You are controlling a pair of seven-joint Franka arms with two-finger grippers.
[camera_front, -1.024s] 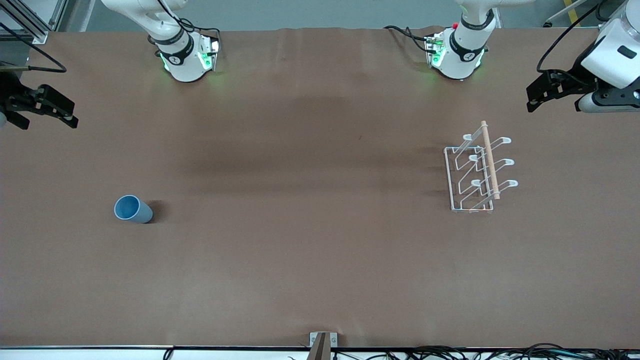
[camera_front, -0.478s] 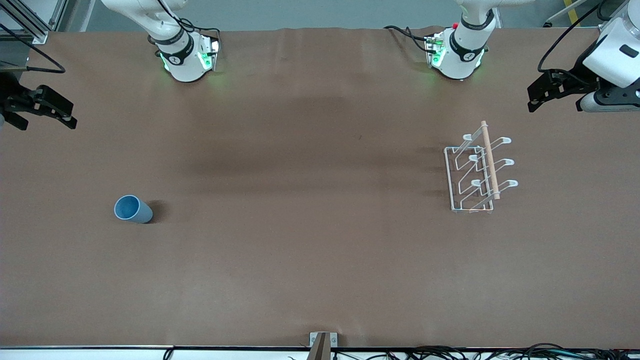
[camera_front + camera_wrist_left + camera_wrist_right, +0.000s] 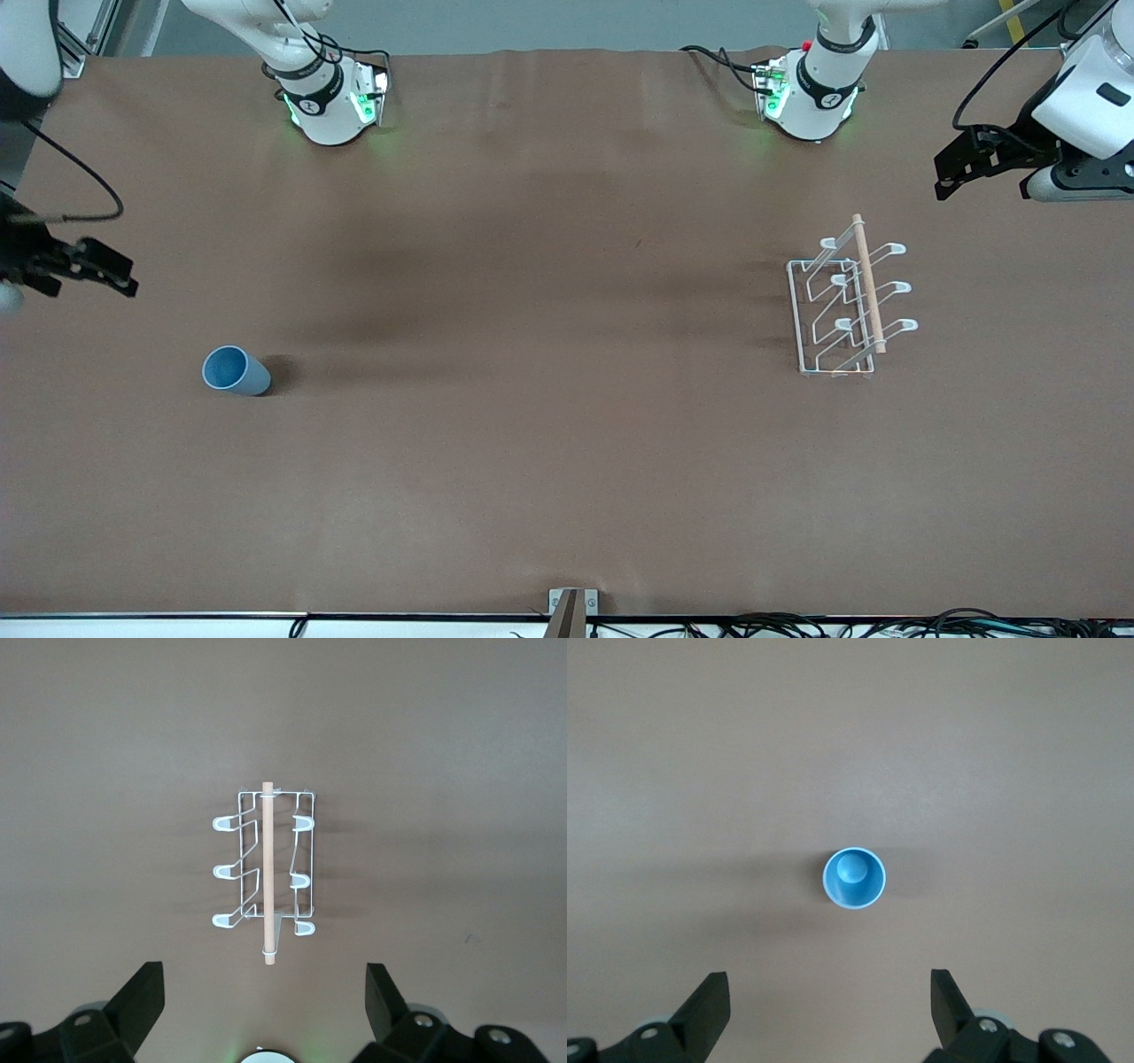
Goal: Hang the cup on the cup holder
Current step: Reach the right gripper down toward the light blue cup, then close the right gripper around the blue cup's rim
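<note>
- Toward the right arm's end of the table [image 3: 567, 496], we see the cup [image 3: 234, 370] standing upright, mouth up, alone on the brown surface, a bit nearer the front camera than the table's middle line.
- Right wrist view looks straight down into the cup [image 3: 854, 878]: darker blue inside, light-blue rim.
- Right gripper [image 3: 102, 273] hangs in the air roughly over the cup and well above it.
- Right gripper [image 3: 831, 1005] jaws stand wide apart, nothing between them; the cup shows in the gap but farther off.
- Cup holder [image 3: 842, 306] sits toward the left arm's end of the table, base flat on the surface, well apart from the cup.
- We count six upturned white prongs on the cup holder [image 3: 266, 871], three each side of the wooden rod [image 3: 266, 873]; none carries anything.
- Wooden rod [image 3: 868, 283] runs along the top of the rack, roughly from base side toward the front camera's edge.
- Left gripper [image 3: 957, 168] hangs near the table's corner at the left arm's end, on the base side, not over the rack.
- Left gripper [image 3: 266, 1005] jaws are spread wide and empty.
- Cup not yet on the rack.
</note>
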